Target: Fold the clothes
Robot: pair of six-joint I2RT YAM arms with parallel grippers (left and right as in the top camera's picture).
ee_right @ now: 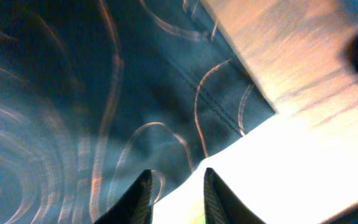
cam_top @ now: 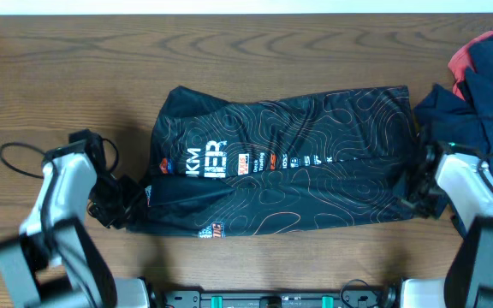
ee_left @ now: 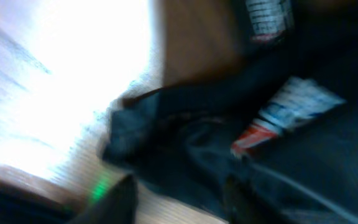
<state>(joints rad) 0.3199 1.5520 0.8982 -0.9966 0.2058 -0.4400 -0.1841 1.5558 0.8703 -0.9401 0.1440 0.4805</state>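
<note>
The black jersey (cam_top: 298,162), with fine orange-white contour lines and sponsor logos, lies spread across the middle of the table. My left gripper (cam_top: 114,205) is at its lower left corner. In the blurred left wrist view the fingers (ee_left: 182,202) are apart over the rumpled jersey edge (ee_left: 185,143), near a red, white and blue logo (ee_left: 284,118). My right gripper (cam_top: 419,184) is at the jersey's right edge. In the right wrist view its fingers (ee_right: 178,190) are apart at the hem of the jersey (ee_right: 73,93), with bare table between them.
A navy garment (cam_top: 486,94) with a red one (cam_top: 465,56) beneath it is heaped at the back right, just behind my right arm. The wooden table (cam_top: 58,77) shows to the left of and behind the jersey.
</note>
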